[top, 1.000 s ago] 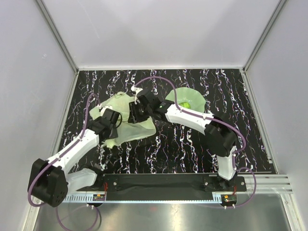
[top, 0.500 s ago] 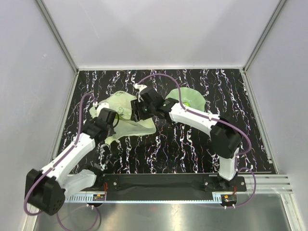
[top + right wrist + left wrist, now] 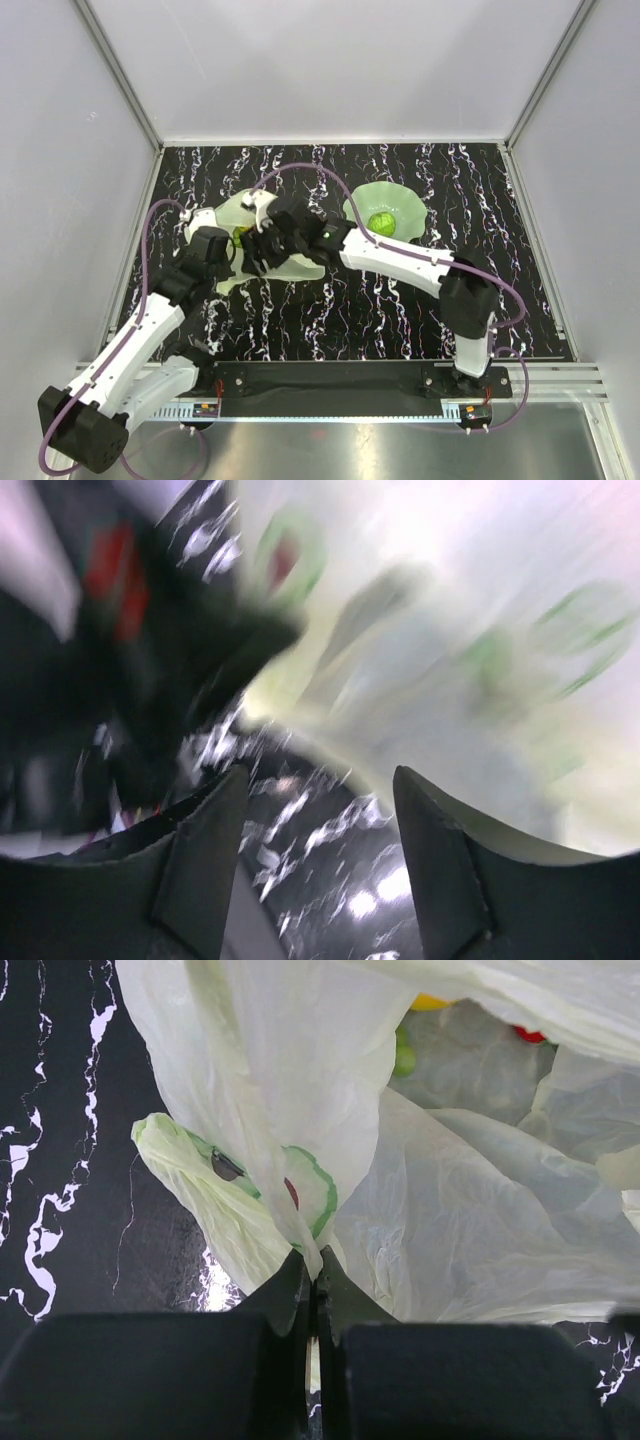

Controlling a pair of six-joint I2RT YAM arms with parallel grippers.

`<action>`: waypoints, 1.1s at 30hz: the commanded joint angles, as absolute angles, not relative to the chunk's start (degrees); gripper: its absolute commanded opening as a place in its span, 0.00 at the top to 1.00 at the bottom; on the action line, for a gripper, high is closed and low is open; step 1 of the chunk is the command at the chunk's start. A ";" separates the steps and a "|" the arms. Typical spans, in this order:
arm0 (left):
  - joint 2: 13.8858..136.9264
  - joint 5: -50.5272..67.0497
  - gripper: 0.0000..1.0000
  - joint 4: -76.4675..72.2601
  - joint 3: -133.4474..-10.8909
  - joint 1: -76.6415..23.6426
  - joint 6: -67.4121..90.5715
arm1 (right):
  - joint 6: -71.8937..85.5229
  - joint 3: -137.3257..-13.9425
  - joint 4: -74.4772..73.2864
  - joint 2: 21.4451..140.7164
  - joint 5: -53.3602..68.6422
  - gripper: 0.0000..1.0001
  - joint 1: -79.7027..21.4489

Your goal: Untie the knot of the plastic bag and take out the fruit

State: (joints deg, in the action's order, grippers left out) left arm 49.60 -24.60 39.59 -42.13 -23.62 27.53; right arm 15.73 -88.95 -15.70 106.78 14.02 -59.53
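Note:
The pale green plastic bag lies crumpled left of centre, and I cannot make out the knot. My left gripper is shut on a fold of the bag, with film pinched between its tips. Through the bag's opening I see a yellow fruit, a green piece and a red piece. My right gripper is open and empty over the bag's near side, close to the left gripper. Its view is blurred: jaws apart, bag beyond.
A green wavy-edged dish stands right of the bag with a green round fruit on it. The table is black marble-patterned, with white walls on three sides.
My right gripper has swung left and nearer across the bag, toward the left gripper. The left arm has lifted a little, still holding the bag.

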 commanded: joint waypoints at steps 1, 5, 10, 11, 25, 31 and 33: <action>48.87 -23.47 1.00 38.85 -44.39 -23.47 26.02 | 17.74 -98.33 -18.27 112.38 -0.95 0.32 -55.22; 48.34 -23.73 1.00 39.55 -43.69 -23.47 25.58 | 23.99 -107.72 -21.43 117.94 -5.69 0.31 -47.56; 46.23 -23.82 1.00 40.08 -43.42 -23.47 25.14 | 23.64 -118.90 -29.25 125.32 -11.85 0.31 -42.63; 46.06 -23.64 1.00 40.08 -43.59 -23.38 24.88 | 22.86 -120.66 -30.14 125.77 -13.61 0.31 -41.67; 51.06 -18.73 1.00 34.46 -42.19 -23.47 26.80 | 18.37 -107.83 -25.74 110.91 -17.67 0.26 -34.47; 55.01 -16.61 1.00 30.85 -42.89 -23.38 28.82 | 8.71 -114.25 -31.09 112.76 13.15 0.27 -32.43; 55.28 -15.65 1.00 30.76 -43.33 -23.55 29.09 | 9.22 -112.78 -32.79 111.72 19.41 0.27 -32.43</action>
